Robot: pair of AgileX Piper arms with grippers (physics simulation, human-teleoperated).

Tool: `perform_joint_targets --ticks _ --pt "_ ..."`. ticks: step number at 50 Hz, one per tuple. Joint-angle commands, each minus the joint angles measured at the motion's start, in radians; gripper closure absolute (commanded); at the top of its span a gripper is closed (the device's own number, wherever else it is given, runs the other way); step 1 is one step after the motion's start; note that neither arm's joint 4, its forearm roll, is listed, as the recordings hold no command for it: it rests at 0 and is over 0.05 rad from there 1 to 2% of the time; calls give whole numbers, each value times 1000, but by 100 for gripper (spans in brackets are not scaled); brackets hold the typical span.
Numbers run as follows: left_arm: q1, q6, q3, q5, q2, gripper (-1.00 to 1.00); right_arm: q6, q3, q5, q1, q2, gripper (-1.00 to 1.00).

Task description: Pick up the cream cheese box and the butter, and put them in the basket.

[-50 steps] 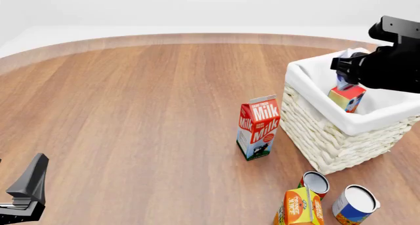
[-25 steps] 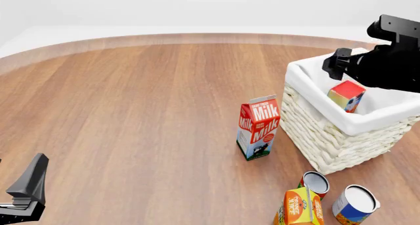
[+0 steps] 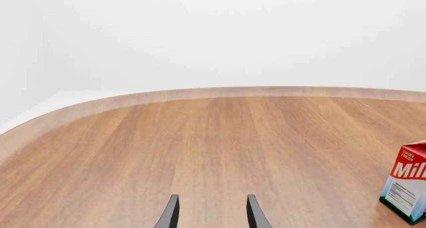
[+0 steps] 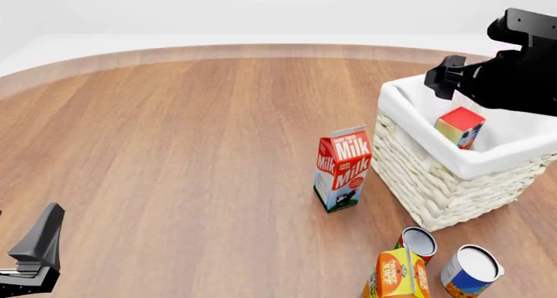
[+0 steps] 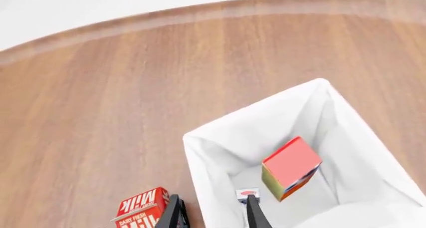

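Observation:
The butter [image 4: 460, 127], an orange and red carton, rests tilted inside the white wicker basket [image 4: 435, 187], free of any grip. In the right wrist view the butter [image 5: 291, 167] lies on the cloth lining of the basket [image 5: 213, 153]. Beside it a small white corner [image 5: 248, 193] peeks out, likely the cream cheese box. My right gripper [image 4: 445, 83] hangs open above the basket's far left rim, and its gripper [image 5: 213, 215] holds nothing. My left gripper [image 4: 35, 259] is at the near left, far from the basket. Its gripper [image 3: 211, 217] is open and empty.
A red-and-white milk carton [image 4: 342, 169] stands just left of the basket. An orange juice carton [image 4: 396, 275] and two cans [image 4: 419, 241] [image 4: 471, 270] stand near the front edge, in front of the basket. The table's curved far edge [image 4: 261, 50] runs across the back.
My right gripper opened and let go of the cream cheese box, then rose and drew back above the basket. The butter stayed inside the basket. The left arm has not moved.

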Motion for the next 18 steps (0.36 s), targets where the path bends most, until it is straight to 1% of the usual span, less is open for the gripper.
perform_joint_targets --ticks 1,3,5,11,13,14,15,17,18 --pt "0 0 0 0 0 -100 -19 -51 47 35 -28 -100" --pt "0 0 0 0 0 -100 -27 -53 49 47 -40 -100" --pt "0 0 0 0 0 -100 -32 -83 79 58 -54 -100" --pt "0 0 0 0 0 -100 -63 -120 122 99 -98 -100" --pt "0 0 0 0 0 -100 -79 -169 165 119 -123 -100" --pt "0 0 0 0 0 -100 -79 -169 165 119 -123 -100" --pt "0 0 0 0 0 -100 -95 -192 191 132 -150 -100" --pt "0 0 0 0 0 -100 -107 -230 229 155 -167 -100" --pt "0 0 0 0 0 -100 -121 -235 236 159 -174 -100"
